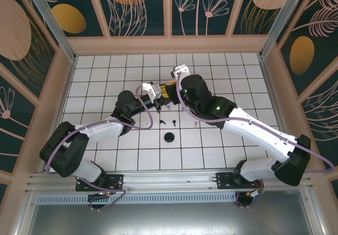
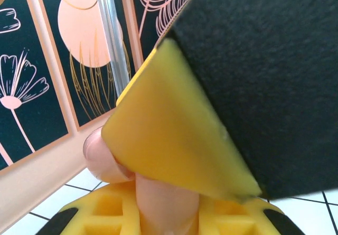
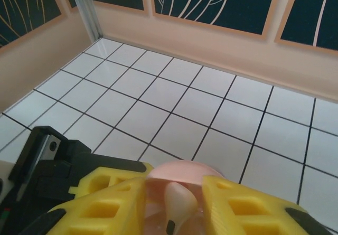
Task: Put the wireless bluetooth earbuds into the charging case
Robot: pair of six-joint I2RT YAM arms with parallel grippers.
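The pink earbud [image 3: 178,206] is right at the pink charging case [image 3: 177,172], poking up out of it between the yellow fingers [image 3: 232,203] of the right gripper [image 3: 174,187]. From the right wrist cam I can't tell if it's fully down in its socket or just resting on the rim. Those fingers sit apart, with a sliver of case showing on 1 side of the bud, so I'd call that claw parted rather than pinching. The left gripper [image 2: 163,211] is clamped on the case, holding it up off the table [image 1: 105,76] around the middle of the grid, and the 2 claws meet nose to nose there.

My read on the step: this is seating and releasing a pink bud. To do it well, hold the left arm dead steady, since any wobble could tip the bud out. Pull the right claw straight back along the bud's axis with no sideways drag, because a pad brushing the bud could flick it loose. If it looks proud, a light tap down with closed tips should finish it.

Further out, 2 black earbuds [image 1: 163,122] lie loose on the tiles nearer the bases, just beyond the black case [image 1: 169,137]. There's a pale speck [image 1: 195,123] to their right, too small to name.
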